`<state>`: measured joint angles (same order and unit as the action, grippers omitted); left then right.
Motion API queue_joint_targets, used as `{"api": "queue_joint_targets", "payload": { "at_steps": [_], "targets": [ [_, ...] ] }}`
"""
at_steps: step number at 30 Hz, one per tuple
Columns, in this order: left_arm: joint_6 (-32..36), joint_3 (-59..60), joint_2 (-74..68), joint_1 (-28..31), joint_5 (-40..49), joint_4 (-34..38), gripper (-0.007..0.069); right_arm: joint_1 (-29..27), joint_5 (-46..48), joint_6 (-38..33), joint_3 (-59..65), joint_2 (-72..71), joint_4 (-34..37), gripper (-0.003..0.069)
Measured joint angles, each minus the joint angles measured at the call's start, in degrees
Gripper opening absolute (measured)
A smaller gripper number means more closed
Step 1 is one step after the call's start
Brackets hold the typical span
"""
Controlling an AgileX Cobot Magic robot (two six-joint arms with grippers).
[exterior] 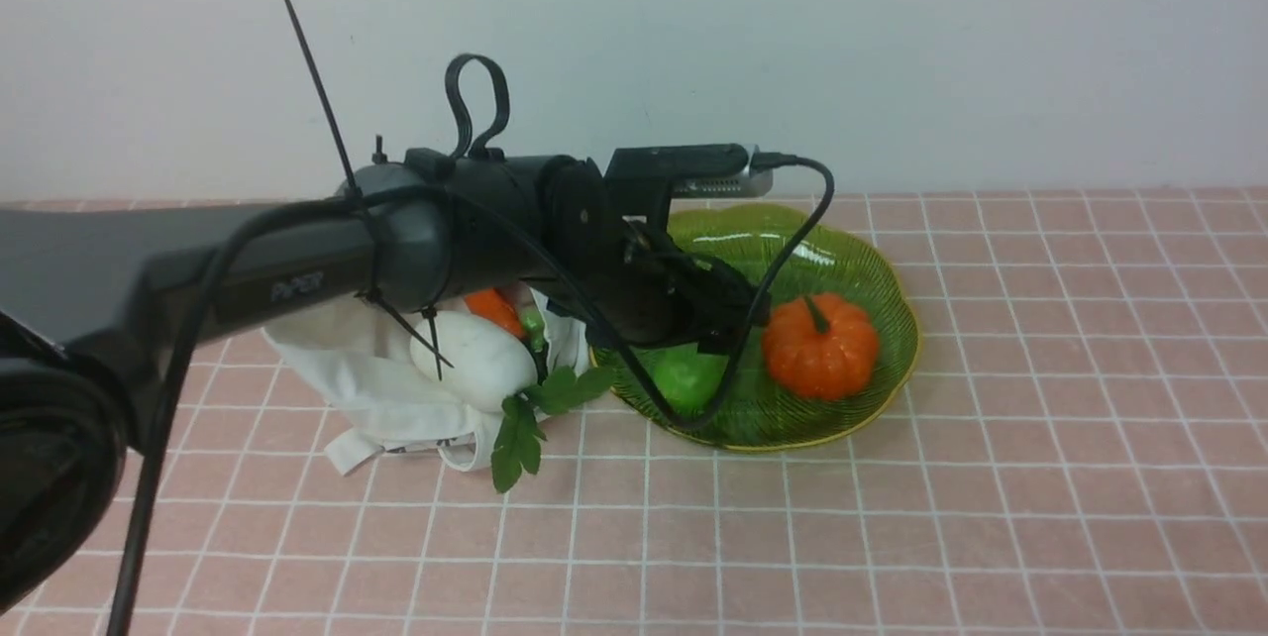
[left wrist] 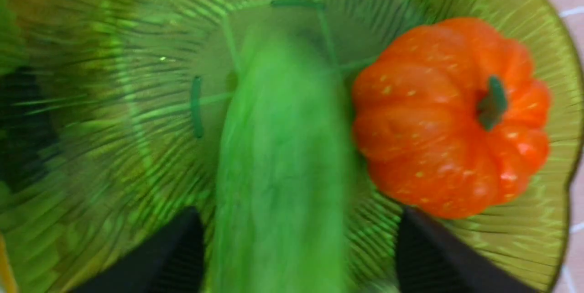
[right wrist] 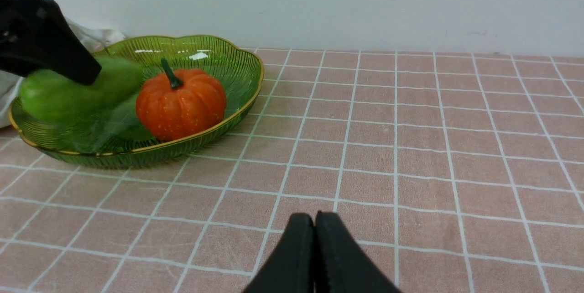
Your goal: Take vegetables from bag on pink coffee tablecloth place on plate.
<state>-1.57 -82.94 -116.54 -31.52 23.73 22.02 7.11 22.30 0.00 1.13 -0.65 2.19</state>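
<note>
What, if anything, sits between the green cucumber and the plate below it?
Nothing visible. The cucumber is between the parted fingers of the left pincer, directly over bare plate; the pumpkin sits beside it, not beneath.

Test setup, pink tablecloth, bare white wall

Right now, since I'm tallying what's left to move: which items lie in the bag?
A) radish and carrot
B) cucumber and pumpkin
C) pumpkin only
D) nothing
A: the white radish and the orange carrot lie in the bag, while the cucumber and the pumpkin show at the plate.
</note>
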Motion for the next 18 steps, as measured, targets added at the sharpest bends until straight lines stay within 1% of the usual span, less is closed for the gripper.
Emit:
{"api": "queue_joint_targets", "payload": {
  "at_steps": [1,4,6,9,12,13,15,16,18],
  "targets": [
    [0.0,0.0,0.38,0.0,0.05,0.35,0.0575,0.0,0.0,0.0,0.0,0.0,0.0,-0.0015],
    [0.27,0.0,2.4,0.0,1.54,1.07,0.0632,0.0,0.0,0.0,0.0,0.0,0.0,-0.0015],
    [1.57,0.06,6.22,0.0,4.26,1.18,0.0631,0.0,0.0,0.0,0.0,0.0,0.0,-0.0015],
    [3.74,0.06,11.64,0.06,7.58,0.81,0.058,0.0,0.0,0.0,0.0,0.0,0.0,-0.0015],
    [6.45,0.06,20.8,0.5,13.54,-0.88,0.0443,0.0,0.0,0.0,0.0,0.0,0.0,-0.0015],
    [7.31,0.06,25.88,1.13,17.05,-2.51,0.0365,0.0,0.0,0.0,0.0,0.0,0.0,-0.0015],
    [8.28,0.01,33.84,2.23,25.42,-6.76,0.0178,0.0,0.0,0.0,0.0,0.0,0.0,-0.0015],
    [8.44,0.01,37.37,2.59,28.18,-8.48,0.0122,0.0,0.0,0.0,0.0,0.0,0.0,-0.0015],
    [8.58,0.23,42.75,2.97,33.53,-11.98,0.0048,0.0,0.0,0.0,0.0,0.0,0.0,-0.0015]
  ]
}}
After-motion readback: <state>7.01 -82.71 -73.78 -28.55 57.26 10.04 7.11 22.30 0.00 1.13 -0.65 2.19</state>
